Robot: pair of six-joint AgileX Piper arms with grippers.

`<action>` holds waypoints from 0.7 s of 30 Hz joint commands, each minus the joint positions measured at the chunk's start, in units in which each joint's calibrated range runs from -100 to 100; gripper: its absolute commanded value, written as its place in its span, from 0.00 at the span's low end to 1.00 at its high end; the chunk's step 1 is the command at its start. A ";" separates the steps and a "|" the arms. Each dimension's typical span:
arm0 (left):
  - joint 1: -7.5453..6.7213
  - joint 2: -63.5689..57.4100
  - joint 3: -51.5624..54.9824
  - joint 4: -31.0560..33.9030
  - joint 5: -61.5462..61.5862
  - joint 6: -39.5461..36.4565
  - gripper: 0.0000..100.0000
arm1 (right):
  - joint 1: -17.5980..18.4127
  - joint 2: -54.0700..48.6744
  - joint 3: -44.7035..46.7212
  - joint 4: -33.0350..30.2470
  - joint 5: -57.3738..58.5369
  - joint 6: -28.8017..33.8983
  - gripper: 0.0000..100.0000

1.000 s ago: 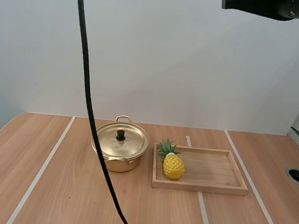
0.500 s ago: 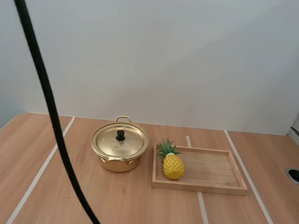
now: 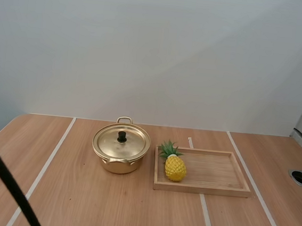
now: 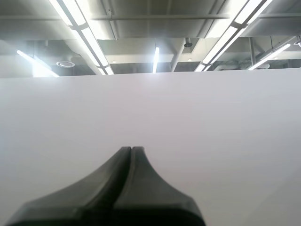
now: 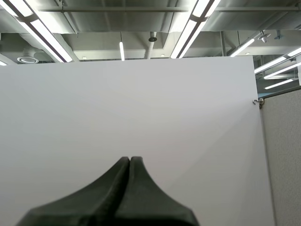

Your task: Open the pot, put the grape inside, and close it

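A golden pot (image 3: 120, 152) stands on the wooden table with its lid (image 3: 121, 141) on, black knob on top. Right of it a yellow toy pineapple (image 3: 175, 166) with green leaves lies at the left end of a wooden tray (image 3: 214, 175). No grapes are in sight. My left gripper (image 4: 131, 149) is shut on nothing, its fingers together as one dark wedge, aimed at a white wall. My right gripper (image 5: 130, 159) is likewise shut on nothing and faces the white wall.
A round metal-rimmed hole (image 3: 301, 177) sits in the table near its right edge. Pale strips run across the tabletop. Bare table lies in front of the pot and to its left.
A dark arm part at the high view's upper right has left the frame. Pot, tray and pineapple have not moved.
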 commanded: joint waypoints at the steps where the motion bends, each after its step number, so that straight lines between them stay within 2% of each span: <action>1: 0.66 -2.04 4.26 1.01 -1.88 -0.45 0.00 | -0.25 -2.17 6.29 -1.00 -4.84 1.22 0.00; 10: 1.20 -9.25 17.95 1.41 -7.51 -0.45 0.00 | 0.17 -8.08 16.98 -1.70 -7.98 1.22 0.00; 15: 2.44 -14.22 24.95 2.20 -9.81 -0.45 0.00 | 0.17 -12.60 23.96 -1.70 -9.38 1.22 0.00; 21: 2.50 -16.24 35.01 2.20 -15.11 -0.56 0.00 | 0.17 -15.20 30.93 -1.70 -14.01 1.22 0.00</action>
